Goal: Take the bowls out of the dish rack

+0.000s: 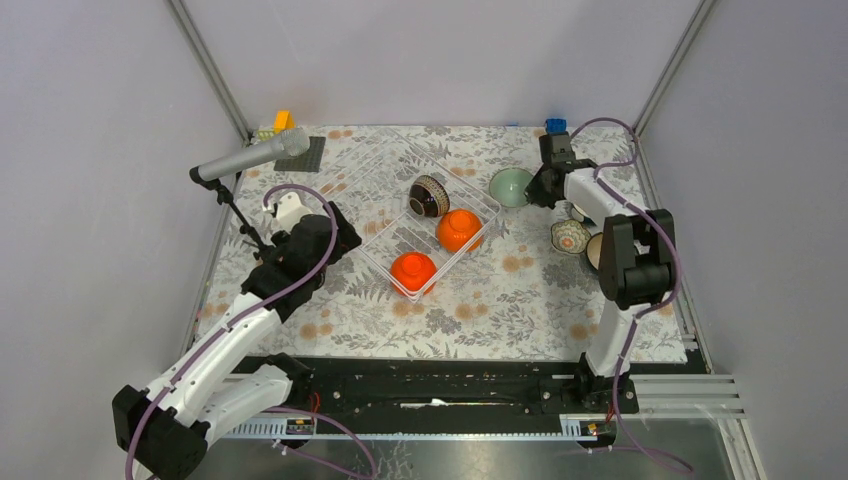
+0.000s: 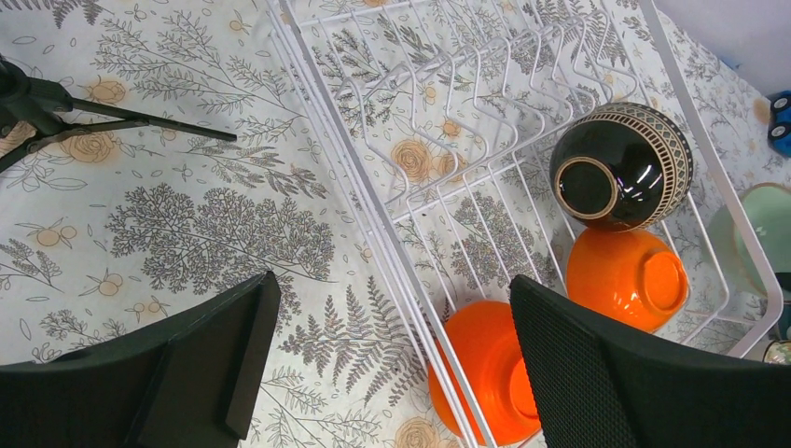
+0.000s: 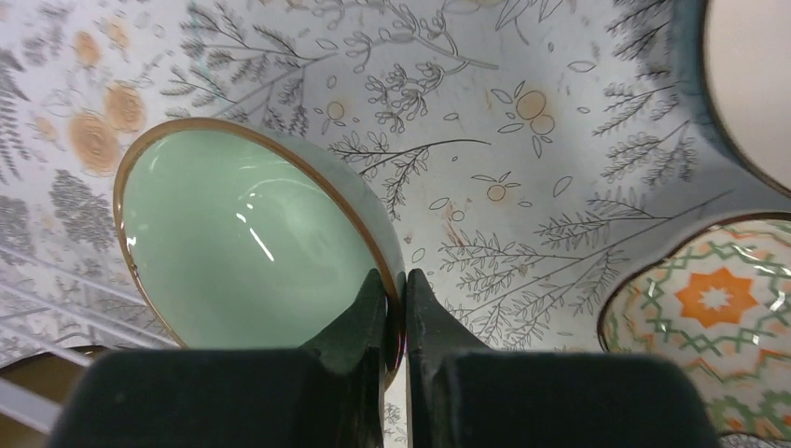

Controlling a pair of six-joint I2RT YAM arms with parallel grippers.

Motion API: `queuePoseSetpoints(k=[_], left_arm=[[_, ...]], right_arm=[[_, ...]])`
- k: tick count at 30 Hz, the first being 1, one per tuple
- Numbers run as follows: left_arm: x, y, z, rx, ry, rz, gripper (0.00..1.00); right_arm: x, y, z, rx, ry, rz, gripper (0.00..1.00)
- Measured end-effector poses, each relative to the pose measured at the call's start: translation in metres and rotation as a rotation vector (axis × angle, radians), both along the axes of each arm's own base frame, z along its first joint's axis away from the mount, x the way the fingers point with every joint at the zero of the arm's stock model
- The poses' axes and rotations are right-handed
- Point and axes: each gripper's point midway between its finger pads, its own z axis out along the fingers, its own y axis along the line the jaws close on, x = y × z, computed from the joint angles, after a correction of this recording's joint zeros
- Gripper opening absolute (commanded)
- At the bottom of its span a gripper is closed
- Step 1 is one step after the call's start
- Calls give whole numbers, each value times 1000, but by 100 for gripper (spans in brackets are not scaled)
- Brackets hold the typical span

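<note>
**Three bowls in the rack, a mint one in the right gripper**

The rack [image 1: 398, 190] sits cornerwise in the middle of the flowered cloth [image 1: 520, 300]. Three bowls lie along its right side. The dark bowl [image 1: 428, 196] is farthest back, tipped so that its foot shows. An orange bowl [image 1: 459, 230] is just beside it, and a second orange bowl [image 1: 413, 272] lies at the near corner. Both orange ones have their bottoms up. The rest of the rack holds only its wire prongs.

The mint bowl [image 3: 247, 243] is outside the rack, near its right corner. The right gripper [image 3: 396, 280] is closed tight on this bowl's rim, one finger inside and one outside. Whether the bowl rests on the cloth cannot be told.

Close by on the right stand a patterned bowl [image 3: 709, 308] and a cream bowl [image 3: 756, 84], both on the cloth. The right arm partly hides the cream bowl in the top view.

The left gripper [image 2: 392, 285] hangs over the rack's left edge with its jaws spread as wide as they go. It holds nothing. In its wrist view the near rim wires run between the two fingers, and the second orange bowl lies by the right-hand one.

A microphone [image 1: 250, 158] on a small stand is at the far left of the table.
</note>
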Motion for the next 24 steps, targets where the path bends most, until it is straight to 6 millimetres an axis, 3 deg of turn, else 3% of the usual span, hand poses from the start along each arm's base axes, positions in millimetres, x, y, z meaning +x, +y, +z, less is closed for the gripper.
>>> queuePoseSetpoints(k=[5,8,10,16,21,24], left_arm=[[0,0,0,-6,0,5,99],[1,0,-2,-2,6,6,99],[1,0,-3,0,9,7,99],[1,0,-3,1,7,10,99],[2,-1,-2,6,5,0,99],[3,-5,-1,2,-3,-26,99]], right_arm=[[0,6,-29,17,57,17,16],[1,6,-32,16,57,22,55],[5,5,-30,12,40,26,66],[11,3,-16,-14,-8,84,72],[5,26,33,60,-167,252,76],[2,54,73,132,-288,404,76]])
